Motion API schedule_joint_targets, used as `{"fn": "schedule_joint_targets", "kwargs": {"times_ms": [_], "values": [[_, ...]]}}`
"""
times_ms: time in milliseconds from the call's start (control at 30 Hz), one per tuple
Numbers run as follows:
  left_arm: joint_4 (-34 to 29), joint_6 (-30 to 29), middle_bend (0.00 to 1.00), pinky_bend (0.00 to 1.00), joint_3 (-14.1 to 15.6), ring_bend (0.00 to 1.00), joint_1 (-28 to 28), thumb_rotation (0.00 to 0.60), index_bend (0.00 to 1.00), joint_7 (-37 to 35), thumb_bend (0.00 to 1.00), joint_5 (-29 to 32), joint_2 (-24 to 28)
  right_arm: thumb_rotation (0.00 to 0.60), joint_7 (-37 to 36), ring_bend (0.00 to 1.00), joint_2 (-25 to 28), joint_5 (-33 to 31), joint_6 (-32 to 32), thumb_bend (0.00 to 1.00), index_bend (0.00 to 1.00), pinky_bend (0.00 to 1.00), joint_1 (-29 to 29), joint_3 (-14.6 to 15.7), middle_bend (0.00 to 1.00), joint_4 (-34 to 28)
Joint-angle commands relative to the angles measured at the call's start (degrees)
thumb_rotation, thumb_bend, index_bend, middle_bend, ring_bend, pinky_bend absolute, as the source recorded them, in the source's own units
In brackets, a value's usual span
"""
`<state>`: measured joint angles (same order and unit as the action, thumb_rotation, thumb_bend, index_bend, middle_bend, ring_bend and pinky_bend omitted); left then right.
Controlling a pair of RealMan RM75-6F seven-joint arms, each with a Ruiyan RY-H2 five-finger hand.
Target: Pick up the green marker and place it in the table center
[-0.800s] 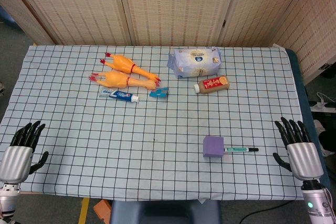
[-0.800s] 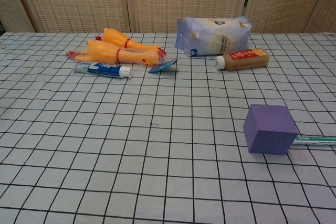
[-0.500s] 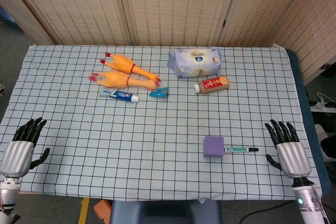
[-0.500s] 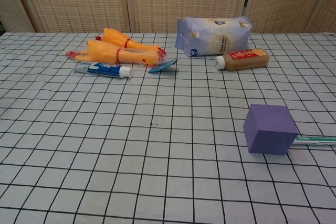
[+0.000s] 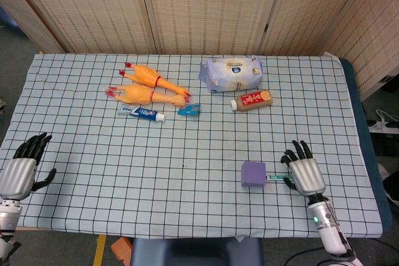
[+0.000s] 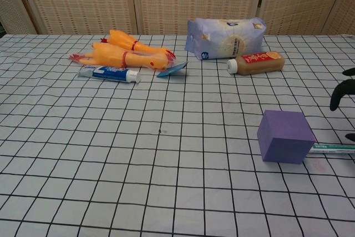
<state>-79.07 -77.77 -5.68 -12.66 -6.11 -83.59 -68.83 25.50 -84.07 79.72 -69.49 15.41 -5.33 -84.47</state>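
The green marker (image 5: 273, 178) lies flat on the checked tablecloth (image 5: 187, 154), its left end touching a purple cube (image 5: 253, 173). In the chest view the marker (image 6: 333, 148) pokes out to the right from behind the cube (image 6: 284, 136). My right hand (image 5: 303, 172) hovers over the marker's right end with fingers spread and nothing in it; only dark fingertips (image 6: 343, 91) show at the chest view's right edge. Only the marker's right end is hidden beneath that hand in the head view. My left hand (image 5: 22, 169) stays at the table's near left corner, fingers apart, holding nothing.
Two rubber chickens (image 5: 149, 88), a toothpaste tube (image 5: 142, 113) and a small blue packet (image 5: 189, 110) lie at the back left. A wipes pack (image 5: 231, 73) and a brown bottle (image 5: 251, 99) lie at the back right, beyond the cube.
My right hand has moved left and inward from the table's right edge until it is over the marker's right end. The left hand has drifted slightly. The marker and cube have not moved.
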Motion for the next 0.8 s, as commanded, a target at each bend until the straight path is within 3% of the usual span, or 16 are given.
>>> {"fn": "schedule_joint_targets", "kwargs": {"times_ms": [33,267,800], "values": [[0.28,0.37,0.00,0.12,-0.08,0.00,-0.11,0.600,0.00,-1.06,0.38,0.40,0.35,0.600,0.97,0.06,-2.22,-1.32,1.23,0.17,0.46,0.01,1.00,-0.08,0.36,2.29],[0.68,1.42,0.00,0.12,0.14,0.00,-0.60,0.600,0.00,-2.12,0.38,0.67,0.66,0.600,1.61,0.07,-5.00,-3.69,3.87,0.20,0.46,0.01,2.14,0.53,0.37,5.85],[0.83,2.59,0.00,0.11,0.66,0.00,-1.23,0.600,0.00,-3.26,0.38,0.89,1.02,0.600,4.41,0.08,-5.11,-6.62,4.74,0.20,0.46,0.01,2.22,1.92,0.38,5.59]]}}
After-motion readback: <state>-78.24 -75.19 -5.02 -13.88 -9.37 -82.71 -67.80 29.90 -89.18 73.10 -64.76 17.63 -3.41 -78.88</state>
